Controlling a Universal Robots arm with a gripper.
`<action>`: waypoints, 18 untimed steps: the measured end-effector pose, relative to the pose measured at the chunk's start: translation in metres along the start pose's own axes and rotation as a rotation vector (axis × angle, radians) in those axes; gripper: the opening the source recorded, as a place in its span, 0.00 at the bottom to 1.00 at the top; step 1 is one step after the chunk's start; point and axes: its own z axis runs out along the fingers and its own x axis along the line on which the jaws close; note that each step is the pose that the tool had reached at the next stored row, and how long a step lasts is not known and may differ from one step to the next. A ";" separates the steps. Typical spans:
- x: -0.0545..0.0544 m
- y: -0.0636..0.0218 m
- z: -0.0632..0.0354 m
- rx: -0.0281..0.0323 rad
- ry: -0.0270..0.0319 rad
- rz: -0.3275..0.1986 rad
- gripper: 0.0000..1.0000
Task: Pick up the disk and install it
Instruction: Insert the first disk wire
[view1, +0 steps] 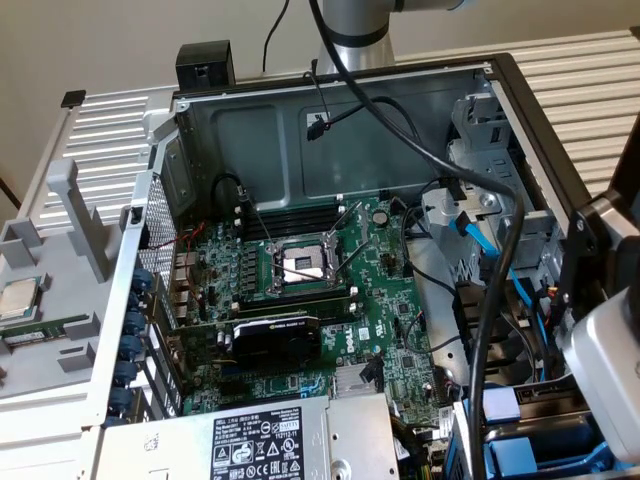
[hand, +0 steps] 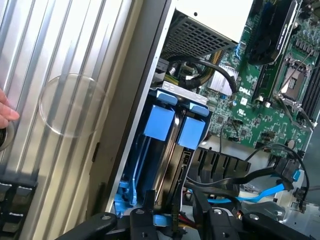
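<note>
My open computer case (view1: 250, 140) holds one motherboard (view1: 400, 300) with one bare CPU socket (view1: 300, 265), one black graphics card (view1: 275, 335) and one power supply (view1: 150, 445), its label (view1: 262, 440) too fine to read. In the drive cage (hand: 131, 175) the disk (hand: 169, 155) stands on edge between two blue carrier tabs (hand: 159, 122), just ahead of my gripper (hand: 175, 217). Whether my jaws clamp it I cannot tell. The board reads DELL (hand: 243, 90). One loose chip (view1: 15, 298) lies outside the case, at the exterior view's left.

Silver arm tube (view1: 352, 25), black cable (view1: 486, 340), possibly grey wrist housing (view1: 608, 380).
</note>
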 end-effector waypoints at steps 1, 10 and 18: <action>0.000 -0.0003 0.0001 -0.0010 -0.0032 -0.002 0.43; 0.010 -0.0012 -0.0022 -0.0091 -0.0459 0.003 0.43; 0.014 -0.0076 -0.0006 -0.0190 -0.0763 -0.001 0.43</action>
